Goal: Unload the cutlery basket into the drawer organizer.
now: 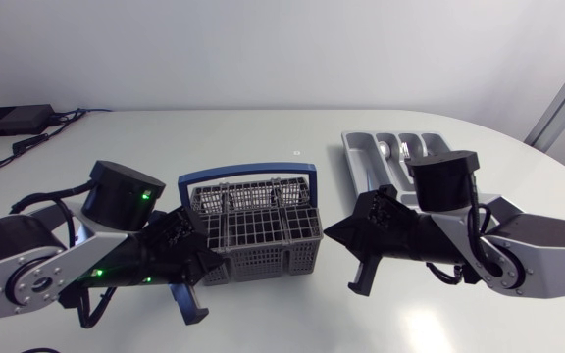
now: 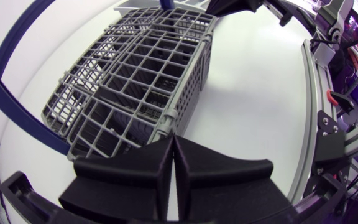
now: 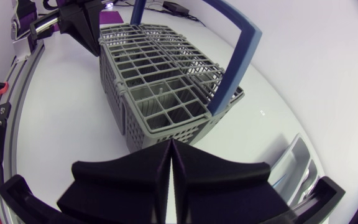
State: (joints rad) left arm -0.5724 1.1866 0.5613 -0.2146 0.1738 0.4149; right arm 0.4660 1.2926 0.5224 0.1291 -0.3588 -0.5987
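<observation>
Left gripper (image 2: 171, 142) and right gripper (image 3: 171, 144), fingers pressed together and holding nothing, flank the cutlery basket (image 1: 258, 235) mid-table. Only the head view shows something shiny inside the drawer organizer (image 1: 359, 157), far right. The basket's contents are unclear.

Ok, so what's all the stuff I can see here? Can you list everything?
cutlery basket: one, grey mesh with a blue handle, middle of the table, between the two grippers.
drawer organizer: one, grey, far right part of the table, beyond the right arm.
shiny items: at least two, silvery, in separate organizer compartments, a spoon and a fork.
table: one, white, under everything.
left arm: one, silver-grey and black, coming in from the left.
left gripper: one, black, fingers shut, at a corner of the basket.
right arm: one, silver-grey and black, coming in from the right.
right gripper: one, black, fingers shut, pointing at the basket.
</observation>
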